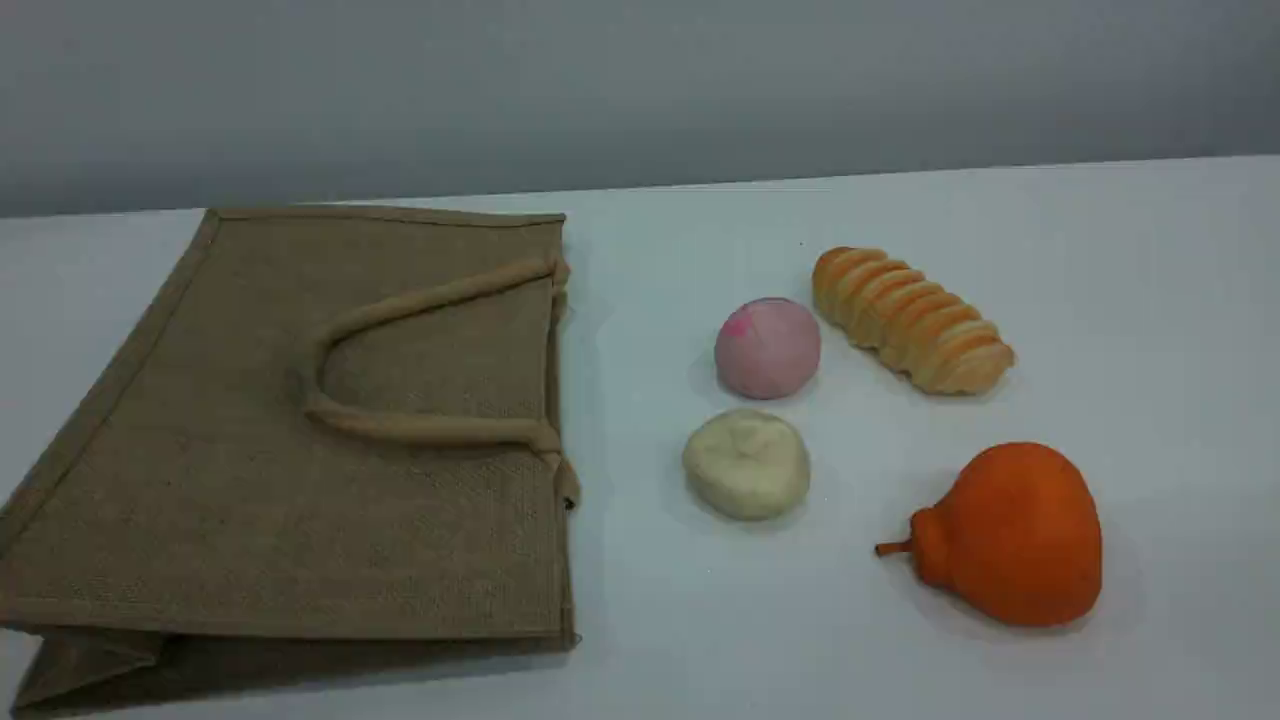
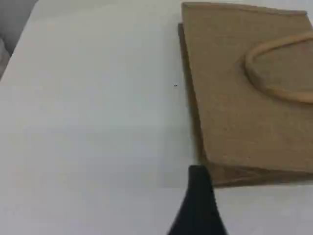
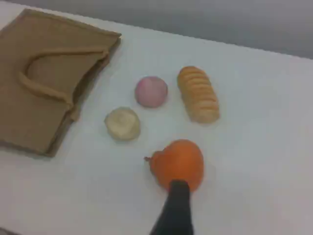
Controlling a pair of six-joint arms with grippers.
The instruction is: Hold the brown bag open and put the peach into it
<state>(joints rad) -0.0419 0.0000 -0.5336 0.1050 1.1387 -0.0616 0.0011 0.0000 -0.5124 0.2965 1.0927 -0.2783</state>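
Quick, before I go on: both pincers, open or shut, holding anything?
Left pincer: open, holding nothing, beside the brown bag.
Right pincer: open, holding nothing, raised well short of the orange pear.

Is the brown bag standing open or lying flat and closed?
Lying flat and closed: the brown bag rests on its side on the table, handle flopped across it, mouth edges together.

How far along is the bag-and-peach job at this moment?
Nothing looks done. The bag lies flat and closed on the table, handles resting on it. The peach sits loose beside the bread, white ball and orange fruit. Neither gripper holds anything; both are off the objects. Left: open the bag, pick the peach, drop it in.
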